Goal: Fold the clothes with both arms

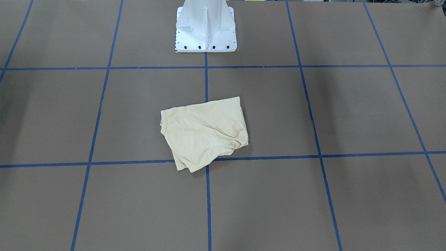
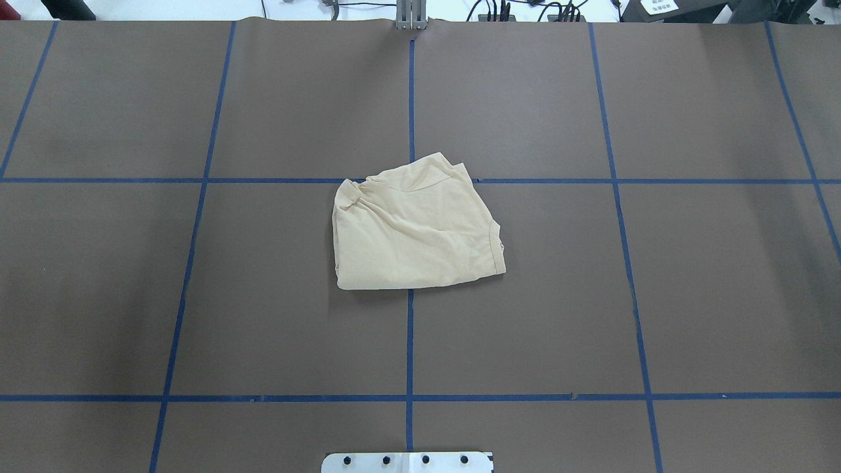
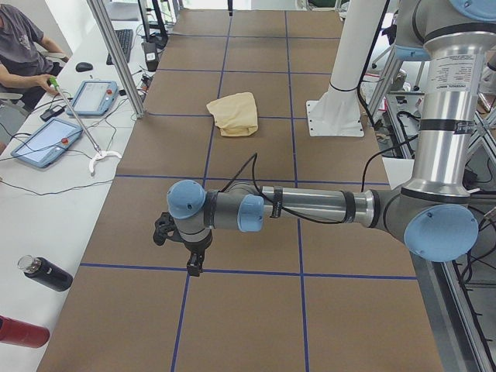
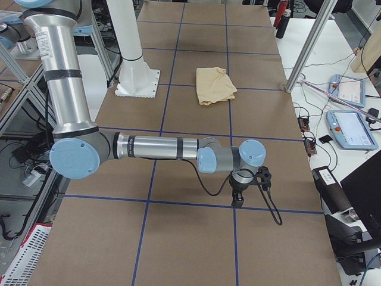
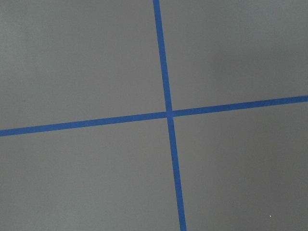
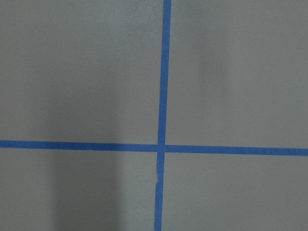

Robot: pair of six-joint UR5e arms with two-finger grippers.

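The clothes are one pale cream-yellow shirt (image 1: 204, 132), lying in a folded, slightly rumpled bundle at the table's middle (image 2: 414, 226), also seen in the side views (image 3: 235, 114) (image 4: 215, 85). No print shows. Neither arm is near it. The left arm (image 3: 310, 208) reaches out low over the table's left end, and its left gripper (image 3: 196, 263) points down above a tape crossing. The right arm (image 4: 155, 146) does the same at the right end, with the right gripper (image 4: 237, 196) pointing down. I cannot tell whether either gripper is open or shut. The wrist views show only table and tape.
The brown table (image 2: 263, 295) carries a blue tape grid. The white pedestal base (image 1: 205, 28) stands at the robot's edge. A side bench holds tablets (image 3: 43, 143), a dark bottle (image 3: 46, 273) and a seated person (image 3: 19, 46). The same tablets (image 4: 351, 128) show in the right view.
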